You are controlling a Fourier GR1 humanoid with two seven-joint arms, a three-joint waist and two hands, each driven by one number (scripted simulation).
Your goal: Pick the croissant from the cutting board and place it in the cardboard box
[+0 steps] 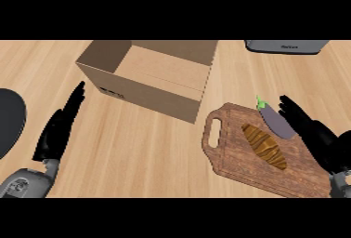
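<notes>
A brown croissant (264, 145) lies lengthwise on the dark wooden cutting board (237, 163) at the lower right. My right hand (317, 137) hovers over the board's right side, just right of the croissant, fingers straight and pointing up-left, holding nothing. An open cardboard box (155, 74) stands at the upper middle, its inside showing nothing. My left hand (60, 125) rests at the left, left of the box, fingers straight and open.
A purple eggplant (276, 121) with a green stem lies on the board's upper right, touching distance from my right hand's fingers. A dark round object (9, 122) sits at the left edge. A grey appliance (286, 46) stands at the top right.
</notes>
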